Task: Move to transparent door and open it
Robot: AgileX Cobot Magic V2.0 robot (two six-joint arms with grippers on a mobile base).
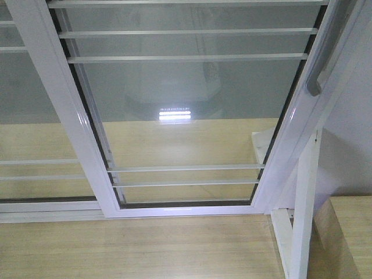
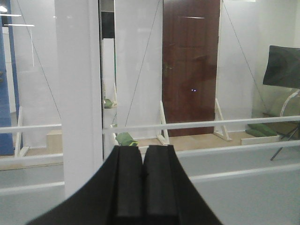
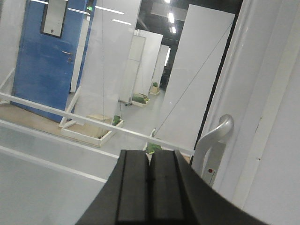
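Both pairs of black fingers are pressed flat together, with nothing between them. The left gripper (image 2: pixel 142 149) sits at the bottom centre of its view, held level and facing glass crossed by white bars (image 2: pixel 211 123). The right gripper (image 3: pixel 150 153) is tilted, and the grey handle (image 3: pixel 214 138) is near its right side, apart from it. In the front view the transparent door (image 1: pixel 186 93) fills the centre, with its handle at the upper right.

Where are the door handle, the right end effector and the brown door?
door handle (image 3: pixel 218 132): right wrist view, curved bend.
right end effector (image 3: pixel 150 159): right wrist view, between fingertips.
brown door (image 2: pixel 190 65): left wrist view, panel middle.
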